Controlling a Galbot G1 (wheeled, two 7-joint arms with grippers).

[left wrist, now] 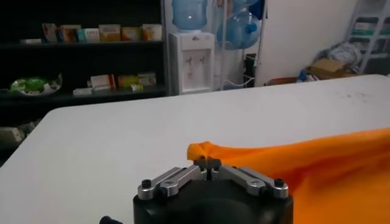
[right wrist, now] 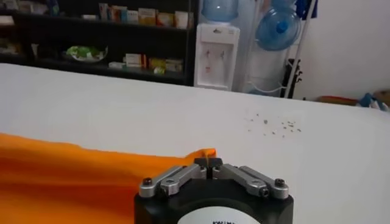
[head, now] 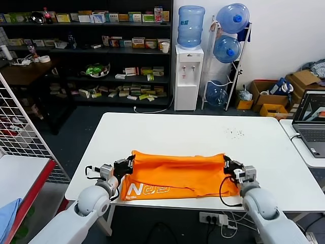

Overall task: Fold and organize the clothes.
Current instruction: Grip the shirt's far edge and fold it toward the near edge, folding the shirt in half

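Observation:
The bright orange T-shirt (head: 175,175) lies folded over on the white table (head: 203,132), near its front edge, with white lettering showing at the front left. My left gripper (head: 130,163) is shut on the shirt's far left corner; the left wrist view shows the pinched orange corner (left wrist: 204,150) at the closed jaws (left wrist: 208,163). My right gripper (head: 225,162) is shut on the far right corner; the right wrist view shows that corner (right wrist: 204,153) in the closed jaws (right wrist: 208,162).
A laptop (head: 312,122) sits on a side table at the right. Small dark specks (head: 233,133) lie on the table's far right. A wire rack (head: 20,127) and a light blue cloth (head: 7,216) are at the left. Shelves and a water dispenser (head: 188,76) stand behind.

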